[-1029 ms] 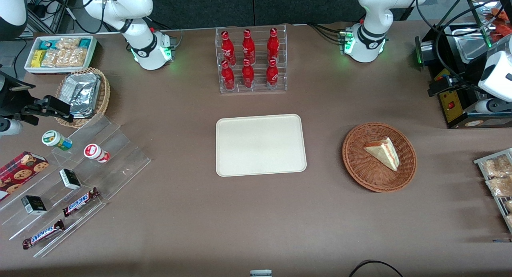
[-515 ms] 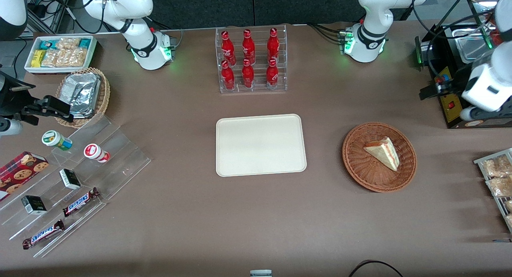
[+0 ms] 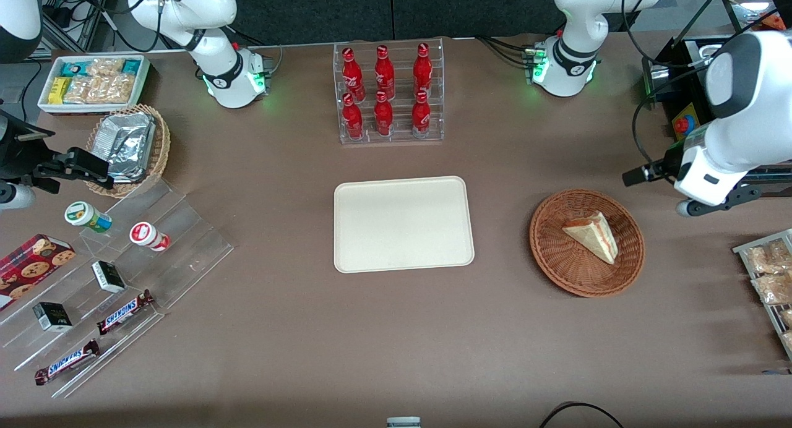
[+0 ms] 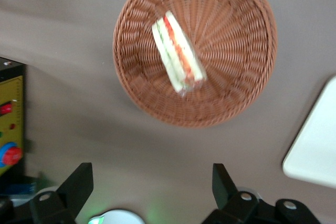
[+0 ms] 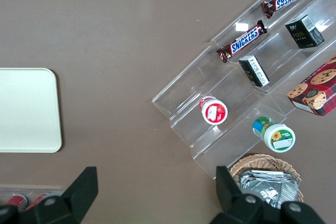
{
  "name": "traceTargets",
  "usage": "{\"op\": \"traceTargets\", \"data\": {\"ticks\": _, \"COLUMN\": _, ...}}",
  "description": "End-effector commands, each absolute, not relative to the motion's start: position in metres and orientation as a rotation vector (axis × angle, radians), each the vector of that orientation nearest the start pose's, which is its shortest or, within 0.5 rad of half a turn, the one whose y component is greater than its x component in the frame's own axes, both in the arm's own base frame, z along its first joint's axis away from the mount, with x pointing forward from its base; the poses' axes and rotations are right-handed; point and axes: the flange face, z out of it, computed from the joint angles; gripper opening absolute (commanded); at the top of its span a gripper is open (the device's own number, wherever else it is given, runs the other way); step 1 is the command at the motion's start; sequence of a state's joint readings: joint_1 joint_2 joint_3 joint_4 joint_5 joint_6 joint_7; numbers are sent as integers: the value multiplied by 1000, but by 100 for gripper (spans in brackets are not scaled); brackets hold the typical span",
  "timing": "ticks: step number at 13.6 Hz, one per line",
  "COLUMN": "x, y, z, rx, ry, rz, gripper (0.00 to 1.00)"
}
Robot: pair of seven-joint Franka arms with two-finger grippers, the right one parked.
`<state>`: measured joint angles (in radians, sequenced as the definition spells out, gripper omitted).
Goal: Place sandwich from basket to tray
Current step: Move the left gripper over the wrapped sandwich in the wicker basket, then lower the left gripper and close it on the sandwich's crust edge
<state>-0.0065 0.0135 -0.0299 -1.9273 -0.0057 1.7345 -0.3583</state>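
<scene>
On the table in the front view, the sandwich [image 3: 593, 235] lies in the basket [image 3: 557, 255], well apart from the tray [image 3: 403, 223]. The gripper [image 3: 657, 168] hangs off to one side of the basket, toward the working arm's end. Risk: a descent from this offset could strike the wicker rim and shift the basket.

Wrist view: fingers [image 4: 77, 186] stand wide apart, holding nothing, touching nothing. The sandwich lies aslant, so uncorrected jaws may pinch its corners and crush it.

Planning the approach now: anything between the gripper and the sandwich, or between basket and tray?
Nothing visible. The gripper, open, hangs above bare table beside the basket; the sandwich lies uncovered, and only bare table separates it from the tray.
</scene>
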Motion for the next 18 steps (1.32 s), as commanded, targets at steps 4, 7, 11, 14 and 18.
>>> {"op": "traceTargets", "data": {"ticks": 4, "x": 529, "y": -37, "z": 412, "rx": -3004, "ry": -751, "rz": 160, "gripper": 100}}
{"op": "traceTargets", "data": {"ticks": 7, "x": 531, "y": -36, "z": 382, "rx": -2984, "ry": -943, "rz": 26, "gripper": 100}}
{"op": "traceTargets", "data": {"ticks": 11, "x": 538, "y": -34, "z": 355, "rx": -2950, "ry": -1091, "rz": -24, "gripper": 100}}
{"op": "traceTargets", "data": {"ticks": 14, "x": 540, "y": -34, "z": 340, "rx": -2937, "ry": -1141, "rz": -36, "gripper": 100}}
{"op": "traceTargets", "data": {"ticks": 18, "x": 543, "y": -34, "z": 308, "rx": -2927, "ry": -1190, "rz": -53, "gripper": 100}}
